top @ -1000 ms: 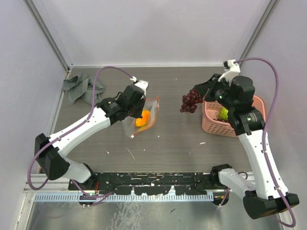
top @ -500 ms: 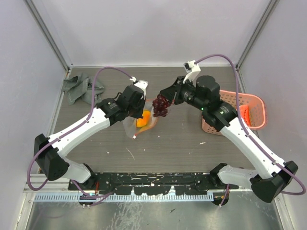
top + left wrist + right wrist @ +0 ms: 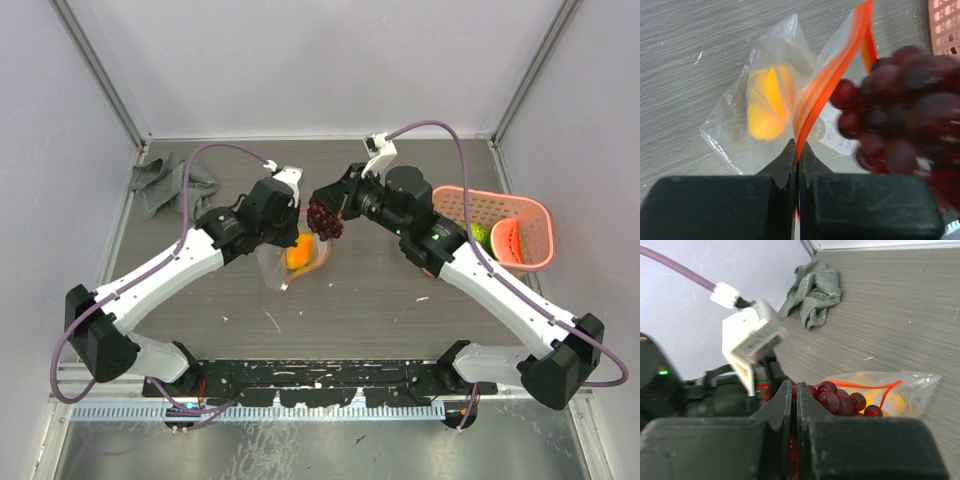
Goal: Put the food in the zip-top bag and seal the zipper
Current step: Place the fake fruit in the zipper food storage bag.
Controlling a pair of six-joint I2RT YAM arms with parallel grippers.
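The table carries the pink basket at the right, which holds the watermelon slice and the green fruit. Left of centre is the zip-top bag, with an orange-yellow piece already inside. The left end effector is clamped shut on the bag's rim at the zipper, lifting one lip so the mouth gapes. The right end effector is closed on the grapes, which hang just above that mouth, beside the raised strip.

The step in hand, as I judge it, is getting the grapes into the bag. To do it well, the bunch should go down past the orange strip and toward the pouch's bottom before the fingers let go — released high, it may catch the lip and roll out onto the table. The left grip should hold the lip up and steady without tugging, since the film is slack — and the bunch looks nearly as wide as the mouth.
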